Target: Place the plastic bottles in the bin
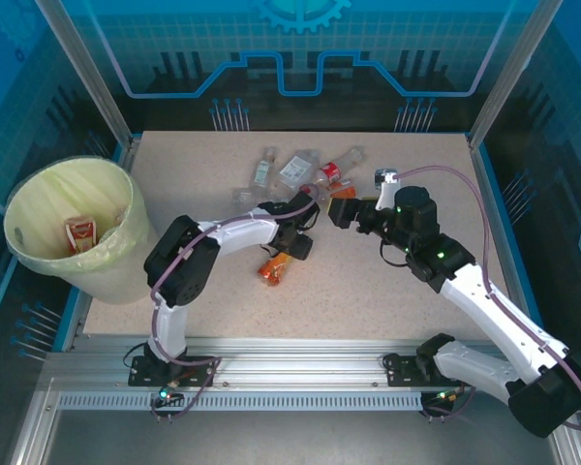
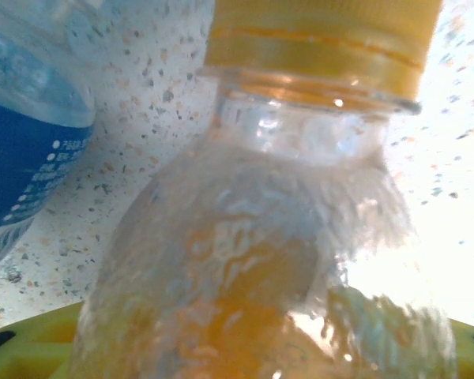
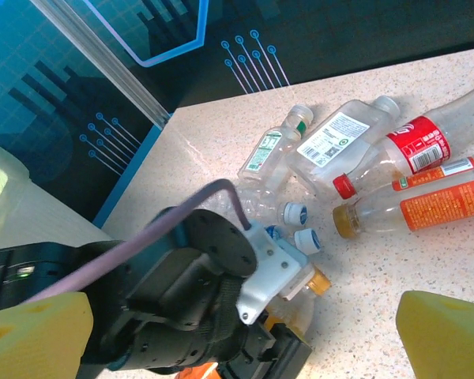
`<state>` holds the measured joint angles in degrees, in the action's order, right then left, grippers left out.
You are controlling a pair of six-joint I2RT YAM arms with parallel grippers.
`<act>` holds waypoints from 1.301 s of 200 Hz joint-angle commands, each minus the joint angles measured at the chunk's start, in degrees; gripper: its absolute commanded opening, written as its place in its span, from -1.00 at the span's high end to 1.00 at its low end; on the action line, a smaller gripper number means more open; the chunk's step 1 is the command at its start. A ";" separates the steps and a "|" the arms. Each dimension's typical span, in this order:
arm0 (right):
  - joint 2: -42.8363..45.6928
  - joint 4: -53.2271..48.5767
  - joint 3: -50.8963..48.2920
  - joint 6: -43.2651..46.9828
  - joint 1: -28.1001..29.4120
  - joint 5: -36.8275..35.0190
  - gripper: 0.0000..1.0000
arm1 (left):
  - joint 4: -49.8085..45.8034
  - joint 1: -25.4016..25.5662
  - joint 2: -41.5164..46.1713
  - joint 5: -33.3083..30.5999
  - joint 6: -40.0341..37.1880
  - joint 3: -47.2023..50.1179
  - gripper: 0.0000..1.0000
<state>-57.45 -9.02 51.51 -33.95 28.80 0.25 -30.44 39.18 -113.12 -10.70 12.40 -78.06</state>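
The pale yellow-green bin (image 1: 39,199) stands at the table's left edge with an orange-labelled bottle (image 1: 80,232) inside. Several plastic bottles (image 1: 300,172) lie piled at the table's far middle. My left gripper (image 1: 298,244) is down at the near side of the pile. A clear crumpled bottle with a yellow-orange cap (image 2: 316,47) is gripped between its yellow fingers (image 2: 31,347), beside a blue-labelled bottle (image 2: 24,158). My right gripper (image 1: 341,211) hovers open just right of it, holding nothing. Its yellow fingertips (image 3: 31,335) frame the left wrist and that capped bottle (image 3: 320,283).
The held bottle's orange label shows just in front of the left gripper. Red-labelled (image 3: 419,146), orange-labelled (image 3: 442,204), white-labelled (image 3: 340,136) and small green-capped (image 3: 272,146) bottles lie beyond. Blue walls and metal posts enclose the table (image 1: 387,291).
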 commanded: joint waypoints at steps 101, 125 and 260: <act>-3.35 -0.35 2.56 2.76 -0.45 5.54 -1.00 | 23.21 -0.16 27.49 3.29 1.41 15.11 -0.07; -4.39 0.18 2.60 2.41 -0.37 6.22 -1.00 | 25.38 -1.17 32.59 2.74 1.48 17.55 -0.07; -9.80 3.04 2.31 -1.31 0.65 5.99 -1.00 | 27.20 -10.06 64.59 -13.76 -12.60 16.56 -0.05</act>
<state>-65.95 -8.08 53.15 -33.01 28.97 6.42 -3.81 30.17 -51.46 -17.91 6.35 -57.58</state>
